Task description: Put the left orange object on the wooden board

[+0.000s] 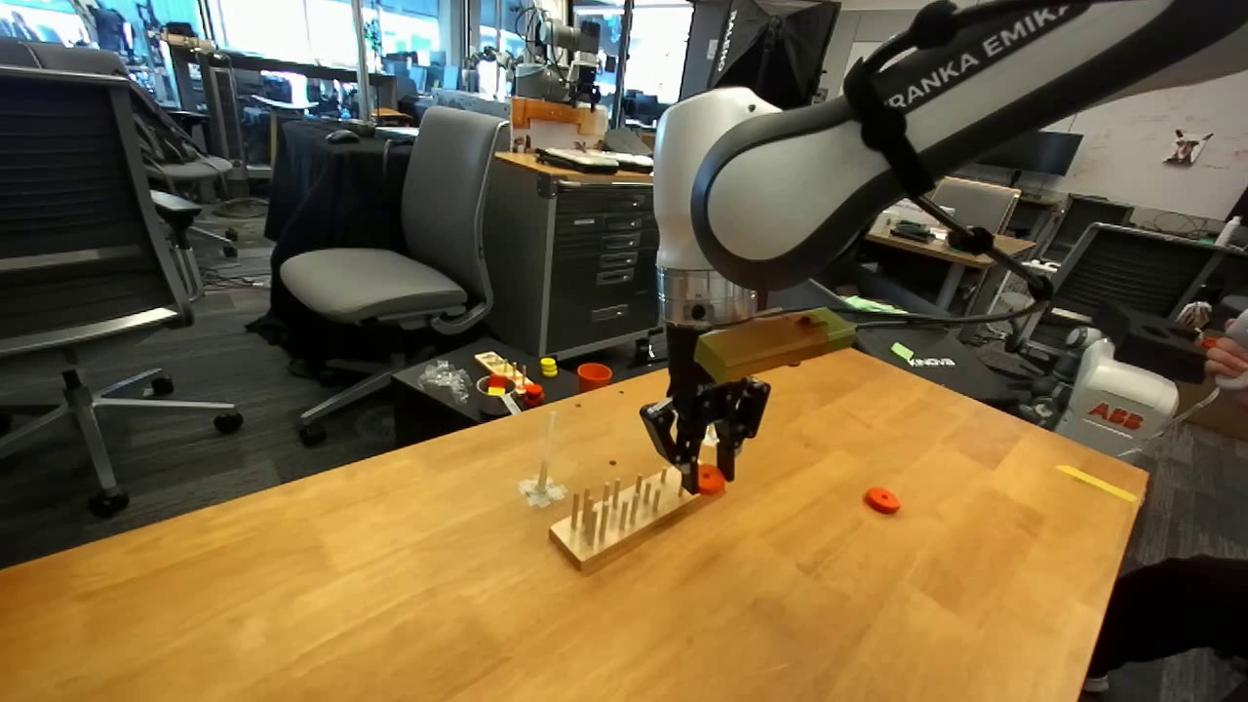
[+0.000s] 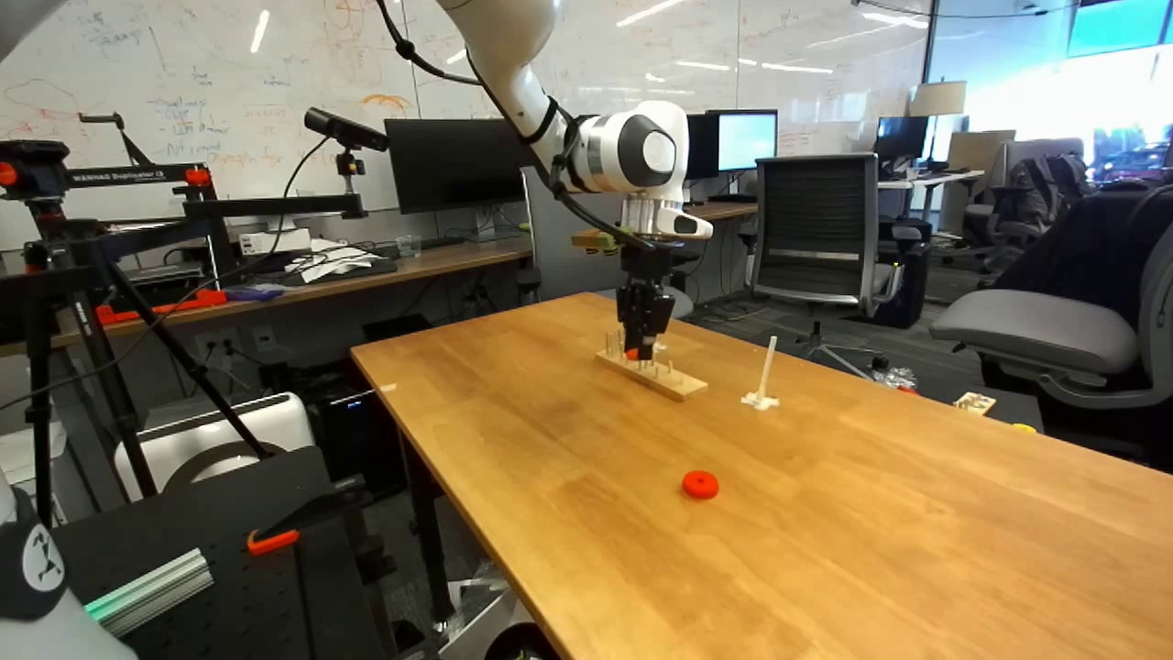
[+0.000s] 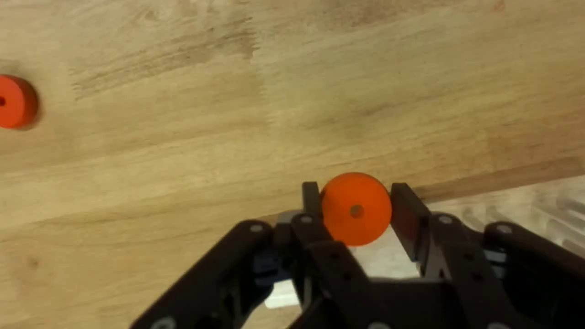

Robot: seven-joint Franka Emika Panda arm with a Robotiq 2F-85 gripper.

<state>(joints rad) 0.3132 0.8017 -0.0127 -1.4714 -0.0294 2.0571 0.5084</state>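
The orange object (image 3: pixel 356 209), a flat round disc with a small centre hole, sits between the two fingertips of my gripper (image 3: pixel 356 201), which is shut on it. In an exterior view the same disc (image 1: pixel 710 480) appears at one end of the wooden board (image 1: pixel 624 538), with the gripper (image 1: pixel 709 476) pointing down. The pale board (image 2: pixel 680 389) carries rows of thin upright pegs and lies partly behind the fingers in the wrist view. The disc overlaps the board's end there; whether it touches the wood I cannot tell.
A redder disc (image 1: pixel 882 500) lies loose on the tabletop, also at the left edge of the wrist view. Beside the board a thin upright rod (image 2: pixel 766 371) is taped to the table. A low side table holds an orange cup (image 1: pixel 594 376) and small pieces.
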